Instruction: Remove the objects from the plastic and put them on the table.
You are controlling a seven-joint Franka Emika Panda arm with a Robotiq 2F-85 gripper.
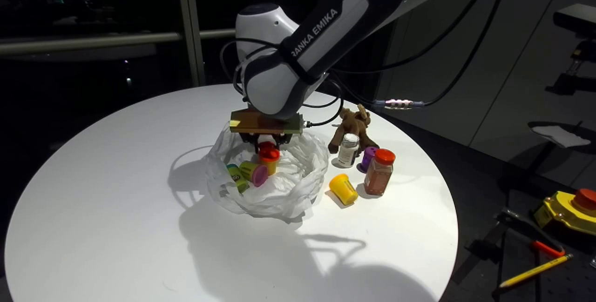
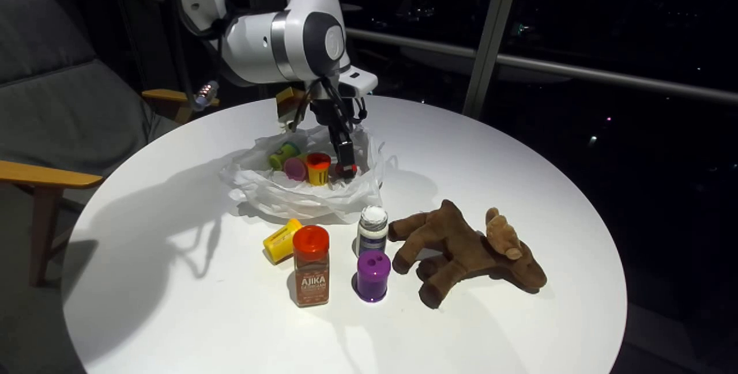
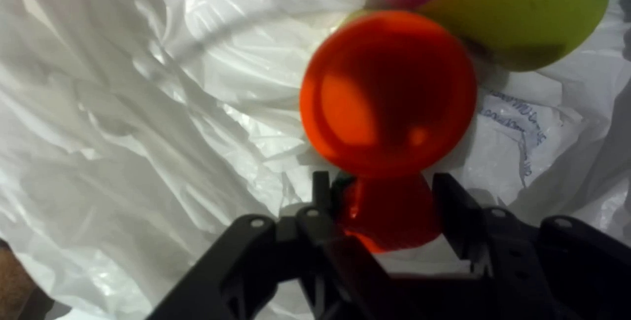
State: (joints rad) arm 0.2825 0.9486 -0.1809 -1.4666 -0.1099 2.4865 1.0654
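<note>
We are looking down on crumpled white plastic [image 3: 222,152] — blue lettering [image 3: 512,118] is showing at right — as the gripper [image 3: 381,182] is flanking a dark red object [image 3: 394,209] with black fingers [image 3: 456,211], an orange-red lid [image 3: 387,93] is facing us beyond, and a yellow-green, magenta-lidded tub [image 3: 532,19] is lying tilted beside it.

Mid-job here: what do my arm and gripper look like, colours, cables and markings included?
The arm is rounded, white and black, with white "EMIKA" lettering and a silvery ring. Black cables loop beside it. A yellowish-brown, box-like bar is mounted above the black gripper, whose jointed fingers carry pale round pin heads.
</note>
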